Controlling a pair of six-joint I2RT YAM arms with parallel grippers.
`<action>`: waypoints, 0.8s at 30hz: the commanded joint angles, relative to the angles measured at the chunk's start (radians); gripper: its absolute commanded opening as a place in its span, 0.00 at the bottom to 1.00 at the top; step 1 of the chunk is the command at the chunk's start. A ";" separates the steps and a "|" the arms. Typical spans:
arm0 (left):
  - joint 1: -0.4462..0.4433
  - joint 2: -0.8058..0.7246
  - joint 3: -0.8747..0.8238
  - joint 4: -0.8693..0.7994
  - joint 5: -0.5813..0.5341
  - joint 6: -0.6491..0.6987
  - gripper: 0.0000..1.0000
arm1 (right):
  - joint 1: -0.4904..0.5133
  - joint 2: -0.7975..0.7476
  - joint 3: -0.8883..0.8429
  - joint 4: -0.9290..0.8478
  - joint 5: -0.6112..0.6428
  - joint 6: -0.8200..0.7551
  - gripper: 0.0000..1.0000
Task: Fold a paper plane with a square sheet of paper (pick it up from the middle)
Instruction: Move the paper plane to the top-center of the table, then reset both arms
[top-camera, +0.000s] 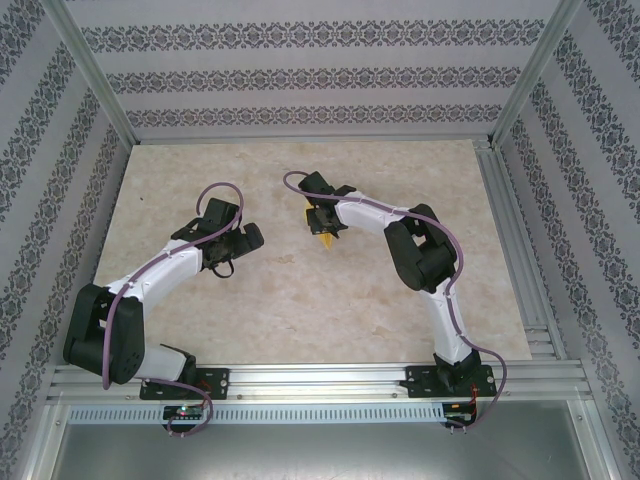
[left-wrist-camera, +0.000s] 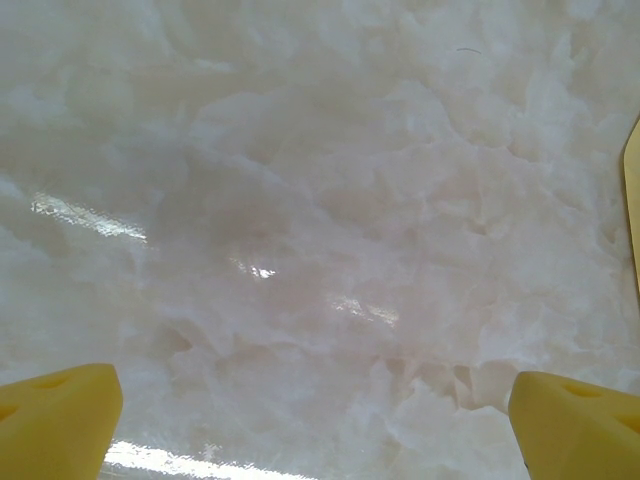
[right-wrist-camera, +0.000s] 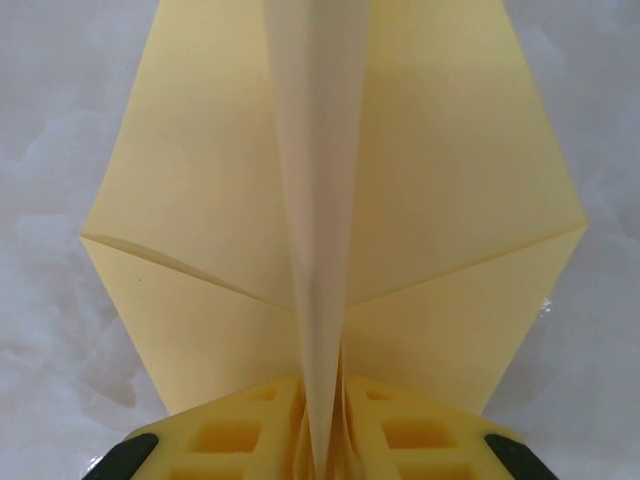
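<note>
Right gripper (right-wrist-camera: 320, 445) is nipped on the keel of the paper plane (right-wrist-camera: 440, 200), wings flat on the table (right-wrist-camera: 60, 120) (left gripper (left-wrist-camera: 310, 385) gapes wide nearby), so I'd squeeze squarely along that crease, without twisting.

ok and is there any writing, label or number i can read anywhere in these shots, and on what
No readable text in any view.
The paper plane: plain yellow, no print.
The wallpaper: a floral pattern, no letters.
The small electronics below the left arm's base: too small to tell if anything is printed.
</note>
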 joint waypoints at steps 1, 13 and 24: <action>0.013 -0.005 0.010 -0.033 -0.010 0.029 1.00 | -0.001 0.029 0.024 -0.027 0.021 -0.011 0.21; 0.014 -0.049 0.066 -0.092 -0.093 0.066 1.00 | 0.015 -0.269 0.024 -0.069 0.050 -0.005 0.51; 0.094 -0.138 0.082 0.001 -0.218 0.226 1.00 | -0.126 -0.750 -0.392 0.235 0.272 -0.079 0.86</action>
